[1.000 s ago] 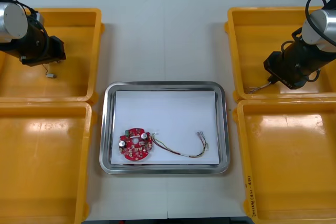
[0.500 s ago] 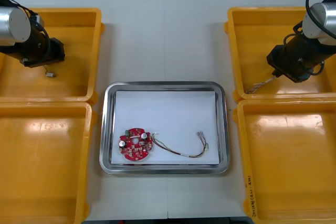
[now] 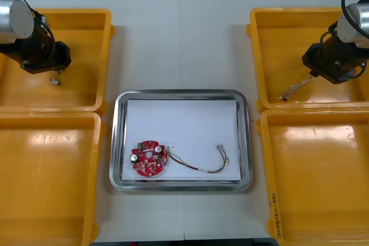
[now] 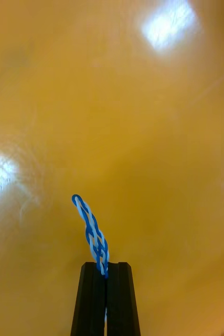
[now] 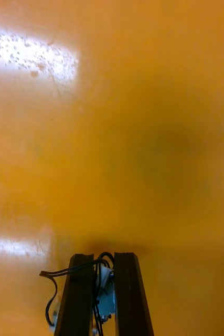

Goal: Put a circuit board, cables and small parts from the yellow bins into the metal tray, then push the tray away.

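Note:
In the far left yellow bin (image 3: 86, 33), my left gripper (image 3: 52, 66) is low over the floor. In the left wrist view, the left gripper (image 5: 102, 258) is shut on a black cable (image 5: 53, 294), whose pale connector end sits between the fingers. My right gripper (image 3: 316, 75) hangs over the far right yellow bin (image 3: 277, 33), shut on a twisted blue and white cable (image 4: 92, 233). That twisted cable (image 3: 294, 89) trails down toward the bin's front corner. The metal tray (image 3: 118, 142), white inside, holds a round red circuit board (image 3: 150, 158) and a red and yellow cable (image 3: 202, 165).
Two more yellow bins stand at the near left (image 3: 52, 182) and near right (image 3: 317, 182) of the tray. Bare table lies beyond the tray, between the far bins. A person's shoes show past the far edge.
My left gripper has gone from open to shut on the black cable. The right gripper has moved back and to the right, drawing the twisted cable up with it.

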Robot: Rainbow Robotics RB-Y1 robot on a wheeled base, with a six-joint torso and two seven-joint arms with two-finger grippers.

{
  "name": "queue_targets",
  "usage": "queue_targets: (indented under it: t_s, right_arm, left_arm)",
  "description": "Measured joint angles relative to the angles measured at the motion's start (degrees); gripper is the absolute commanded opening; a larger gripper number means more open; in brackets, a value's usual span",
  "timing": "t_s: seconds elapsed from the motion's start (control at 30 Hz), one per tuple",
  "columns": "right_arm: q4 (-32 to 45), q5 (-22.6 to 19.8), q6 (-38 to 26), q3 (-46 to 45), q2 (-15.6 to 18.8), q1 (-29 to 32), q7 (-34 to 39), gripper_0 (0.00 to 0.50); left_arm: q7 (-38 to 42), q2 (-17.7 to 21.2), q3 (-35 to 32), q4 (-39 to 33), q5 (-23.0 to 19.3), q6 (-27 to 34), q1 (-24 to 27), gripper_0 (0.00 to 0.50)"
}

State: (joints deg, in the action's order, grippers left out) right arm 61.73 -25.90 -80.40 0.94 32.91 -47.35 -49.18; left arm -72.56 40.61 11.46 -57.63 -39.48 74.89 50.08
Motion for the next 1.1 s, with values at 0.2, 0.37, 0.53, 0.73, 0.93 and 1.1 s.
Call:
queue_targets:
  t_s: [0.2,0.37,0.53,0.73,0.93,1.1]
  right_arm:
    - [-3.01,1.39,4.51,0.00,0.00,-0.08,-0.02,0.000]
    - [-5.05,1.31,5.94,0.00,0.00,-0.16,-0.05,0.000]
    - [-5.05,1.00,5.95,-0.02,0.00,-0.27,-0.06,0.193]
    - [-5.05,0.54,5.96,-0.06,0.00,-0.29,-0.06,0.423]
    - [-5.05,-0.08,3.75,-1.67,0.00,-0.68,-0.06,0.469]
    - [-5.08,-0.55,-1.24,-3.30,0.00,-2.03,-0.07,0.496]
  left_arm:
    - [-0.01,0.13,-1.42,-5.73,-0.40,9.23,0.70,0.000]
    - [-0.01,0.86,-3.24,-10.56,-1.71,15.73,0.70,0.000]
    - [-0.01,3.17,-3.98,-15.08,-4.67,21.76,0.71,0.000]
    - [-0.01,7.50,-4.05,-18.66,-10.55,26.42,0.71,0.000]
    - [-0.01,12.02,-4.17,-21.60,-15.86,29.89,0.73,0.000]
    - [0.00,13.99,-4.70,-22.64,-18.46,33.00,1.43,0.000]
